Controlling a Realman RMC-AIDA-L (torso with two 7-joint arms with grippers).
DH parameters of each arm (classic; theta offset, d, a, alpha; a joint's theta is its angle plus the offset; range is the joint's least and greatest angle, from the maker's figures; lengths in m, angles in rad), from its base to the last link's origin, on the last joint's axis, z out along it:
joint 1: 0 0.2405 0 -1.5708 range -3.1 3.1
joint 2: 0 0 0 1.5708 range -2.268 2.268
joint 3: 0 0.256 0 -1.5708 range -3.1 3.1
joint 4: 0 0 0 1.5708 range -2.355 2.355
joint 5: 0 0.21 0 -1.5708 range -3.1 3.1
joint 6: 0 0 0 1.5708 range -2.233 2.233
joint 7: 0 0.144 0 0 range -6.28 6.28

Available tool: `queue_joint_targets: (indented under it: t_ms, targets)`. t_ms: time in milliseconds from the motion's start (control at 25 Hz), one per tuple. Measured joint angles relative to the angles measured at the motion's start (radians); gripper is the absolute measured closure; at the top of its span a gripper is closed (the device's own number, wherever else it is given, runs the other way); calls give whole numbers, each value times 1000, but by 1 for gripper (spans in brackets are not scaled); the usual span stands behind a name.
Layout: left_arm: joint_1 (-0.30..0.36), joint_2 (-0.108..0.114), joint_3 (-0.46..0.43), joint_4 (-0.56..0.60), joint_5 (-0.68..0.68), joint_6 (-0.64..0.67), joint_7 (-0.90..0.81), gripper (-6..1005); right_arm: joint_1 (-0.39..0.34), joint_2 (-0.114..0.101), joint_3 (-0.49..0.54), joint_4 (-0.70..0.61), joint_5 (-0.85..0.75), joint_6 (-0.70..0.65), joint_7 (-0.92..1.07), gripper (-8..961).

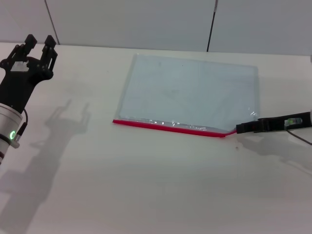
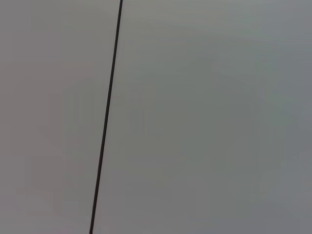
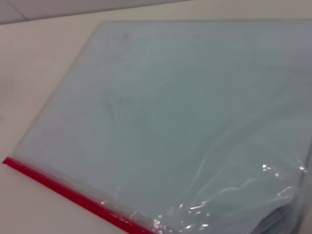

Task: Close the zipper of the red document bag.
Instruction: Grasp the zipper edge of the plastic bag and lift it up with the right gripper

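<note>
Bag: the red document bag (image 1: pixel 190 92) lay flat on the white table (image 1: pixel 146 185), pale see-through plastic, well off to the right of the left gripper's fingers and starting right at the tips of the right gripper.
Zipper: the zipper (image 1: pixel 168 127) ran as a thin red strip along the bag's near long edge, its right end touching or just about touching the right fingertips. In the right wrist view the zipper (image 3: pixel 63 192) crossed the corner of the picture with the bag (image 3: pixel 185 112) filling most of it, a bit crinkled near the strip.
Right gripper: the right gripper (image 1: pixel 240 129) came in low from the right side, dark and slim, tip right at the zipper's right end where the bag corner was. Honestly couldn't tell whether the fingers were pinched on anything or apart, they read as one dark bar from the head camera.
Left gripper: the left gripper (image 1: pixel 40 40) was held up over the far left of the table, fingers (image 1: pixel 30 40) pointing away from the robot and spread apart, nothing between them.
Left wrist cam: just a plain grey wall (image 2: pixel 204 117) with a thin dark seam (image 2: pixel 106 117).
</note>
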Motion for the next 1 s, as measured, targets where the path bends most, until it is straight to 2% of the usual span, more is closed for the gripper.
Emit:
queue_joint_targets:
  t_ms: [320, 1000]
  targets:
    - [-5, -1, 0, 0, 0, -3, 0, 525, 16, 0, 1, 16, 41, 15, -20, 281]
    - [-7, -2, -1, 0, -2, -11, 0, 529, 44, 1, 3, 42, 62, 150, -18, 283]
